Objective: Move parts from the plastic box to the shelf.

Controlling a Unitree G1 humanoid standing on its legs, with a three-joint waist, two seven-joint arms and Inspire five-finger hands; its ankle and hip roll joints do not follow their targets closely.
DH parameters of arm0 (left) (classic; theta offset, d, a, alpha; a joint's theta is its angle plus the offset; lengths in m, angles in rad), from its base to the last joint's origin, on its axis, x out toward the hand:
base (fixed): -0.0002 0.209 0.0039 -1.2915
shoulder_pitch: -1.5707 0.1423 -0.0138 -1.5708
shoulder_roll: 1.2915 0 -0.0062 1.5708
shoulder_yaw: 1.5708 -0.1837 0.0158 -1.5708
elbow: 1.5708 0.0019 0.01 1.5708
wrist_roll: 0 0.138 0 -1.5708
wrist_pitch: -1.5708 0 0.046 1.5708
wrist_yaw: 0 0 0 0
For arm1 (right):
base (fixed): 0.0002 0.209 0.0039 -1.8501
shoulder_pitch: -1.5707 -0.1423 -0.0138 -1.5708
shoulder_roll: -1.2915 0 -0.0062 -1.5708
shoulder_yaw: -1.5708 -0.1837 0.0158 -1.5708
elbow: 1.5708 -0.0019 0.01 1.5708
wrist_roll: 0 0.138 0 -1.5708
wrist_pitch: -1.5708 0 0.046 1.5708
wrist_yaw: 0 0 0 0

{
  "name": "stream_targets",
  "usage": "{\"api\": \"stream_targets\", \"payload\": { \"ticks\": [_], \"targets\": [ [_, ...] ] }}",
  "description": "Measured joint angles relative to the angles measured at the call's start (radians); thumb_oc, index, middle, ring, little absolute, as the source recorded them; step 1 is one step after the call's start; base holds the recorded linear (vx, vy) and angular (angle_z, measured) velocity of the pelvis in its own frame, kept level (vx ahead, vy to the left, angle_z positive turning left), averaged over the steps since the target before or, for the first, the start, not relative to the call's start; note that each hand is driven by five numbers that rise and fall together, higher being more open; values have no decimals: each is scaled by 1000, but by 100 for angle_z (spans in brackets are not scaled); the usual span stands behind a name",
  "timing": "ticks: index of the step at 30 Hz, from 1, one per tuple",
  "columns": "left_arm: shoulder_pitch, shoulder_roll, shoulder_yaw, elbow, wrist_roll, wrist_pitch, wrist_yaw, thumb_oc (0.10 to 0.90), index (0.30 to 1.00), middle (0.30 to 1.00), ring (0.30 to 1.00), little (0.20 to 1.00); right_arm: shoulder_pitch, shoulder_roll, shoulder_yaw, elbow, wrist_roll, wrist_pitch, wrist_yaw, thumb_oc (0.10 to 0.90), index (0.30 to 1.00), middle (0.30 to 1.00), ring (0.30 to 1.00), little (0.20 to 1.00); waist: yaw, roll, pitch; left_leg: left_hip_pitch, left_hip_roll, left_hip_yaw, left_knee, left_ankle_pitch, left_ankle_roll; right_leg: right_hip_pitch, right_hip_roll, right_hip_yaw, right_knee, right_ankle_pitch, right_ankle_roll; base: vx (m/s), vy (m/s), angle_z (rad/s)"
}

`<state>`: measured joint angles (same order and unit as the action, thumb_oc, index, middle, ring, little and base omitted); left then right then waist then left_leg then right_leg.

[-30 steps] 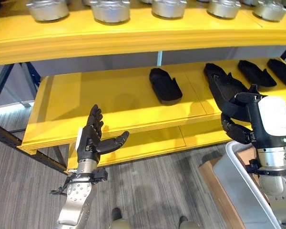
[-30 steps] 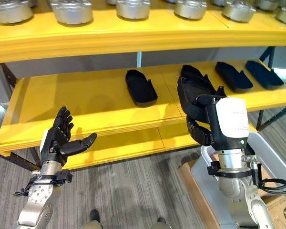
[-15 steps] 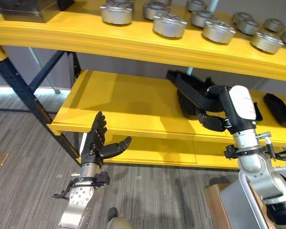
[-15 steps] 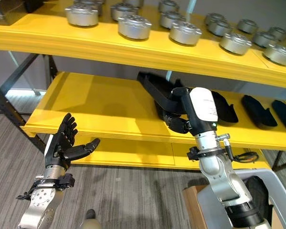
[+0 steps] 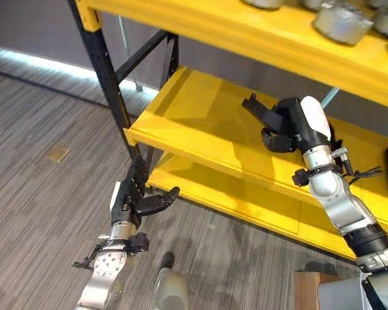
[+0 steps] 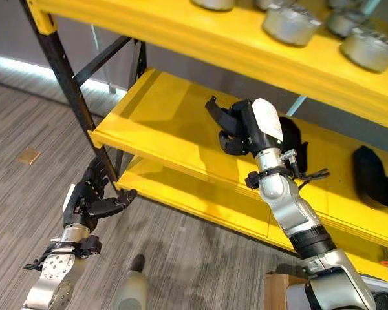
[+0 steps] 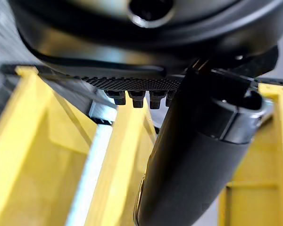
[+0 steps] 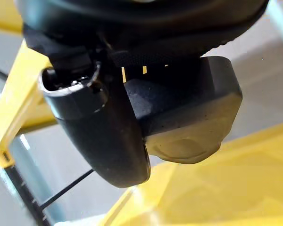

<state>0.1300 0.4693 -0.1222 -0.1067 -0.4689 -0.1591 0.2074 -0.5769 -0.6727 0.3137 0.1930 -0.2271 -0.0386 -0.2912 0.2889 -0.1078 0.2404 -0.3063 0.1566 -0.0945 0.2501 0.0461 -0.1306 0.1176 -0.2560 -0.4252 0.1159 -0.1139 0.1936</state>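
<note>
My right hand (image 5: 283, 126) is raised over the middle yellow shelf (image 5: 194, 123), shut on a black moulded part (image 5: 255, 108) that sticks out past its fingers toward the shelf's left end. In the right wrist view the thumb (image 8: 99, 127) presses against that part (image 8: 188, 122), which hangs above the shelf board. More black parts (image 6: 372, 174) lie on the same shelf to the right of the arm. My left hand (image 5: 137, 200) hangs low at the left, in front of the lower yellow board, open with nothing in it; its thumb (image 7: 198, 155) stands free.
The upper yellow shelf (image 5: 233, 26) carries silver metal parts (image 5: 339, 22). A black rack post (image 5: 110, 84) with a diagonal brace stands at the shelf's left end. A cardboard box corner (image 5: 304, 290) shows at the bottom right on the grey wood floor.
The camera has swung left, bringing the rack's left end into view. My right hand, still holding the black part, has moved left along the middle shelf, away from the laid-down parts.
</note>
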Motion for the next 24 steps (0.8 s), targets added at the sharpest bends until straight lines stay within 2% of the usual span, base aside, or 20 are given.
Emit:
{"api": "stream_targets", "payload": {
  "ticks": [5,10,18,24],
  "targets": [
    [-38,29,-1,0,-21,-1,0,900,1000,1000,1000,1000,-110,1,58,72,0,19,-5,400,300,300,300,300,22,2,43,-35,-24,-19,28,-7,10,-3,-12,-22,-1,0,0,-5,14,15],
    [-57,31,-2,0,-39,-2,0,900,1000,1000,1000,1000,-171,7,86,169,4,16,-12,400,300,300,300,300,48,11,56,-50,-36,-23,52,-20,15,-4,-19,-26,2,-1,0,2,4,3],
    [-79,41,-19,-3,-50,-11,-1,900,1000,1000,1000,1000,-318,31,106,453,55,32,-24,400,300,300,300,300,57,36,89,-107,-46,-36,109,-37,25,-46,-30,-30,50,-16,-2,-31,11,4],
    [-82,66,-32,-3,-77,-20,1,900,1000,1000,1000,1000,-371,31,106,544,117,47,-50,400,300,300,300,300,47,62,118,-132,-52,-38,153,-55,32,-79,-49,-20,120,-45,-1,-42,20,1]
  ]
}}
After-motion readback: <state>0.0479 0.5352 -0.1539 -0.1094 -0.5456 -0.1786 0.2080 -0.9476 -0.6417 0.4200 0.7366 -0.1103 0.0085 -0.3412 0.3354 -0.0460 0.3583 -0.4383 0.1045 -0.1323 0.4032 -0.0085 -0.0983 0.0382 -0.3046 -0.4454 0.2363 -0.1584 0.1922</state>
